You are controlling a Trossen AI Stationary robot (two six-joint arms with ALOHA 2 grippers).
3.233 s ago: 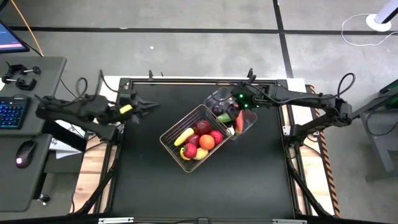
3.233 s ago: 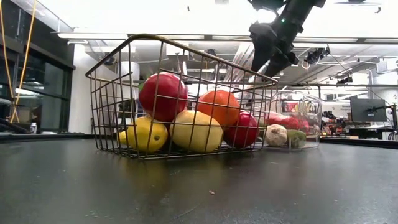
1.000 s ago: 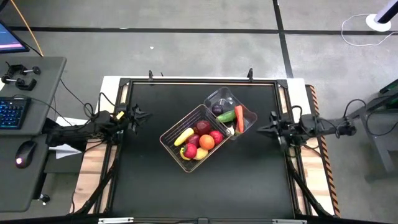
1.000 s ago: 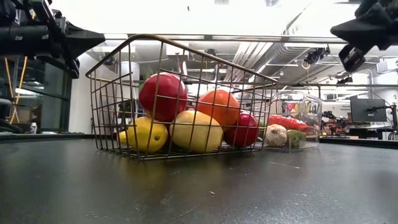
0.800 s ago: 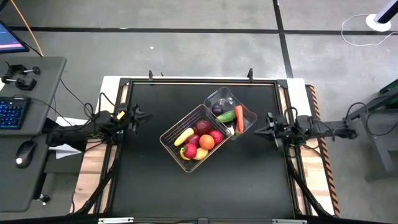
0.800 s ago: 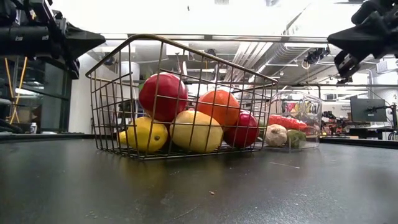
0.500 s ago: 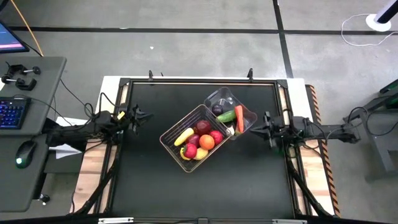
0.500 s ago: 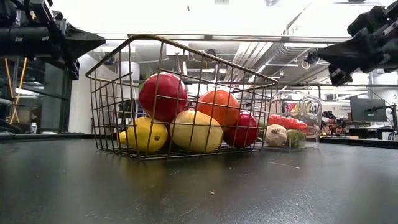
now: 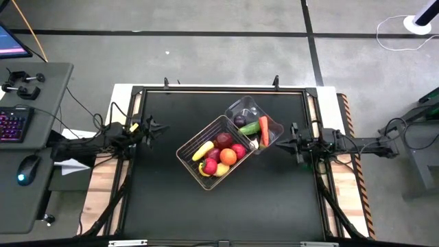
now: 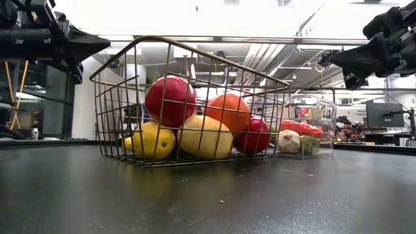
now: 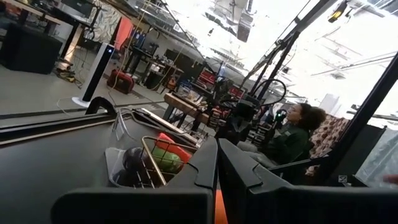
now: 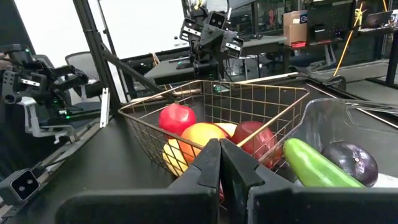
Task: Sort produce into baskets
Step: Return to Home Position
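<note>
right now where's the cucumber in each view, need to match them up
High view: cucumber in the clear tub, right of centre.
Low view: green end at right, beside the garlic.
Left wrist view: green patch behind a corner of the wire basket.
Right wrist view: in the tub, beside the purple onion.
Shared landmark: the wire basket, next to the tub.

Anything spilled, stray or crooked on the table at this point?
Nothing is spilled: all the produce sits inside the wire basket or the clear tub. Both stand diagonal to the edges of the table, side by side. The left gripper and right gripper are shut at the table's sides, holding nothing.
</note>
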